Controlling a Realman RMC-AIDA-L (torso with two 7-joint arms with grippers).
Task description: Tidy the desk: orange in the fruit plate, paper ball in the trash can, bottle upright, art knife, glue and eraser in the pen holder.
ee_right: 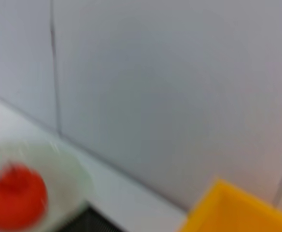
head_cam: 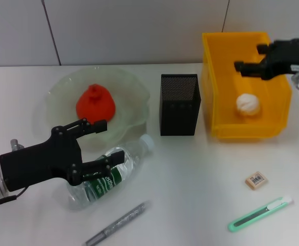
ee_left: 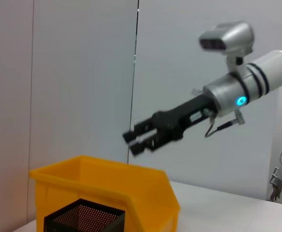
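Note:
The clear water bottle (head_cam: pixel 111 173) with a green label lies on its side in front of the glass fruit plate (head_cam: pixel 62 95). The orange (head_cam: pixel 95 102) sits in the plate and also shows in the right wrist view (ee_right: pixel 15 195). My left gripper (head_cam: pixel 112 142) is open, its fingers spread over the bottle's upper part. The white paper ball (head_cam: pixel 249 104) lies in the yellow trash bin (head_cam: pixel 226 46). My right gripper (head_cam: pixel 248 57) is open and empty above the bin; it also shows in the left wrist view (ee_left: pixel 133 143). The black mesh pen holder (head_cam: pixel 179 104) stands between plate and bin.
The eraser (head_cam: pixel 255 180) and the green art knife (head_cam: pixel 259 213) lie at the front right. The grey glue stick (head_cam: pixel 116 224) lies at the front, near the table's edge. A wall stands behind the table.

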